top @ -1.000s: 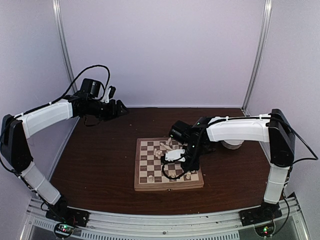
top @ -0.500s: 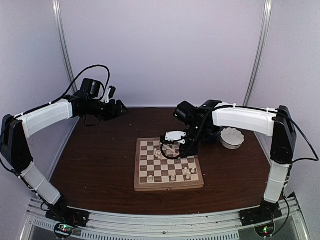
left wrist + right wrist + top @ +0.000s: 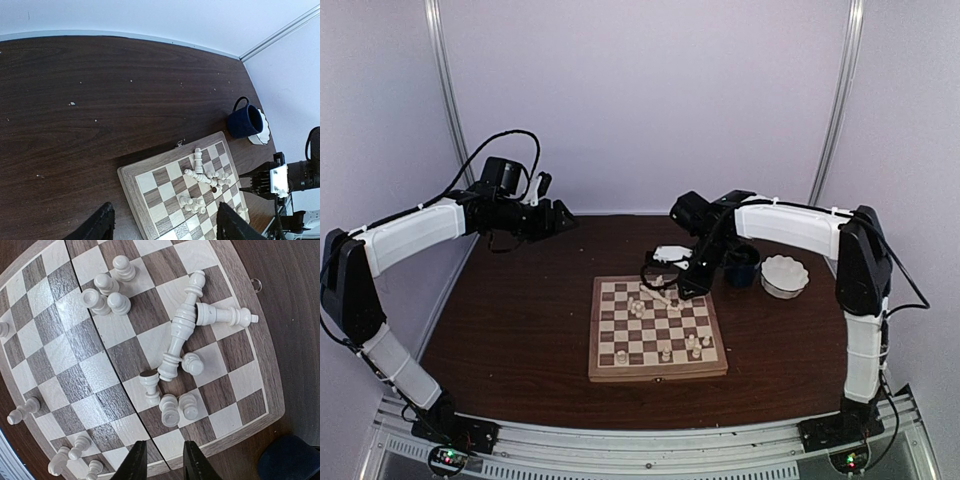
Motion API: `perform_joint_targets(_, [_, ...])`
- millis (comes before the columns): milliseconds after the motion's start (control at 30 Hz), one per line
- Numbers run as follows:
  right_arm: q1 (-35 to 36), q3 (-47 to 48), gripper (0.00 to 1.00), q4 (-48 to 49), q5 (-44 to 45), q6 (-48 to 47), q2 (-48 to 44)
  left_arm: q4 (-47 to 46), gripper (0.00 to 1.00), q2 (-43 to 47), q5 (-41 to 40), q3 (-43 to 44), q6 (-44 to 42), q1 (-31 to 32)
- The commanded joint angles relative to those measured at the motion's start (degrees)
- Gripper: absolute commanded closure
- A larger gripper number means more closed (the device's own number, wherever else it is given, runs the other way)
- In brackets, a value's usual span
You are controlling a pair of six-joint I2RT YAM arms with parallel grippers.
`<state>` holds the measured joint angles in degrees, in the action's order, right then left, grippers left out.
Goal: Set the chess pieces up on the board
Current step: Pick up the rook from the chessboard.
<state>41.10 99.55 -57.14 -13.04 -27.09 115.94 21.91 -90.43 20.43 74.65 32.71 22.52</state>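
Chess pieces [image 3: 180,335] lie toppled on the board's [image 3: 65,345] far squares. The longest is just ahead of your right jaws, which are parted, empty and set to close across its axis. Left jaws are spread, empty and well apart.

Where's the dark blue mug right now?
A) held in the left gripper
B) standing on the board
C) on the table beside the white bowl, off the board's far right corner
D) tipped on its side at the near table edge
C: the top view shows the dark blue mug upright on the table right beside the white bowl, clear of the board.
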Motion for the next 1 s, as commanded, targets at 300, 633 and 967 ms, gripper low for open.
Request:
perform_joint_targets(300, [-0.2,6.8,0.77,-1.6,-0.9,1.8,6.5,-2.2,0.3,0.1,0.8,1.3,0.4,-0.6])
perform_joint_targets(633, [-0.2,6.8,0.79,-2.5,-0.3,2.2,7.6,-2.1,0.3,0.0,1.1,1.4,0.5,-0.6])
perform_joint_targets(967, [-0.2,4.6,0.74,-2.1,1.4,2.4,6.9,-2.1,0.3,-0.2,1.3,1.3,0.6,-0.6])
